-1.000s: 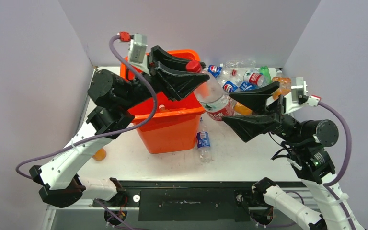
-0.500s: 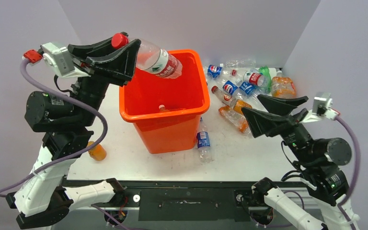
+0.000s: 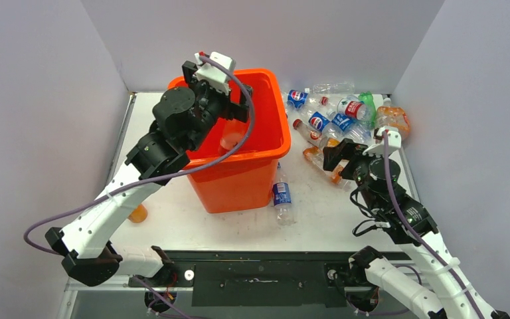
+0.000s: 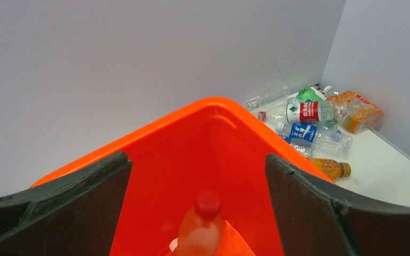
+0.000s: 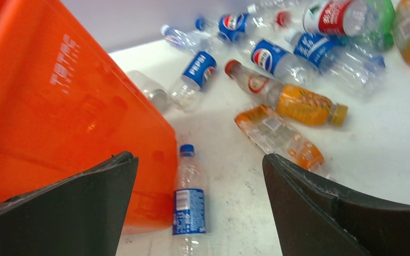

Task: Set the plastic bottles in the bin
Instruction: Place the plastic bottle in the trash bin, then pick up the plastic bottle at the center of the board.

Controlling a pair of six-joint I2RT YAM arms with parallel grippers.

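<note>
Far right of the bin (image 3: 242, 183), expect light, thin, slippery plastic bottles (image 3: 353, 108); pinch across the labelled middle with right tool (image 5: 198, 160), spread empty. Note left tool (image 4: 197, 156) released over bin, red-capped bottle (image 4: 207, 205) inside.

bin (image 3: 239, 183): 1 | left pincer (image 4: 196, 156) + right pincer (image 5: 200, 157): 2 | green bottle (image 3: 368, 101): 1 | bottles (image 3: 281, 195) outside bin: roughly twelve

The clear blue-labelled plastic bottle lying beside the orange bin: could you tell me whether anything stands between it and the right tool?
Nothing visible does: the open right tool faces the clear blue-labelled plastic bottle across the white table.
</note>
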